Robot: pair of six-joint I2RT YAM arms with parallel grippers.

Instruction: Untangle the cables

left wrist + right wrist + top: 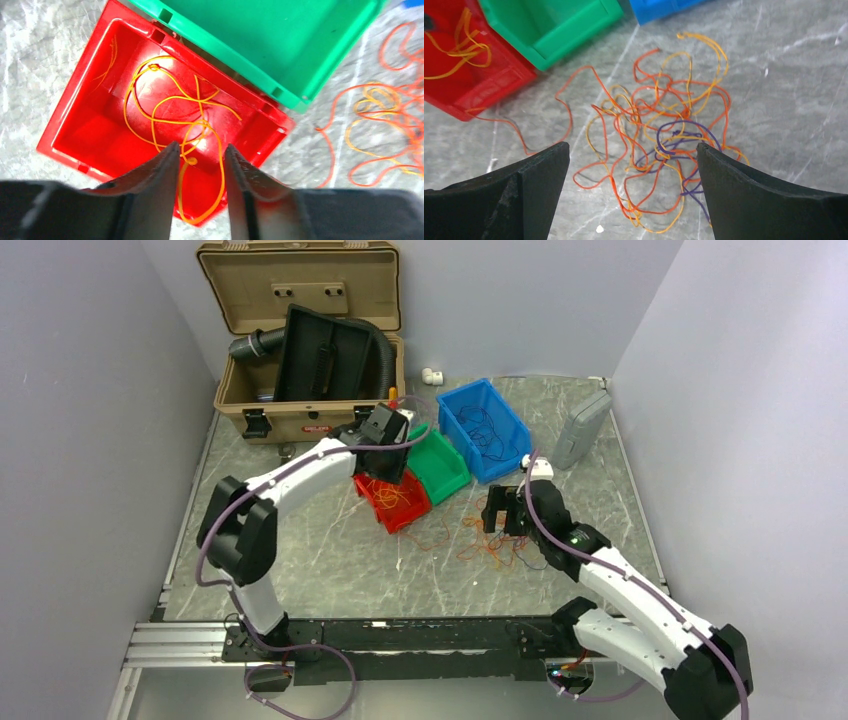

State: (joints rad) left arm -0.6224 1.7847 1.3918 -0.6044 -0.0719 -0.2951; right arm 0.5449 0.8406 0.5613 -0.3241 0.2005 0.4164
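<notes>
A loose tangle of cables, thin orange, red and purple wires, lies on the marble table; it fills the right wrist view. My right gripper hangs wide open just above it, empty. Several orange wires lie in the red bin, one loop hanging in the air above it. My left gripper hovers over that bin, its jaws a little apart with the hanging loop showing between them, not pinched. Dark wires lie in the blue bin.
The green bin sits between the red bin and the blue one. An open tan case with a black corrugated hose stands at the back left. A grey device lies at the back right, and a white fitting near the tan case.
</notes>
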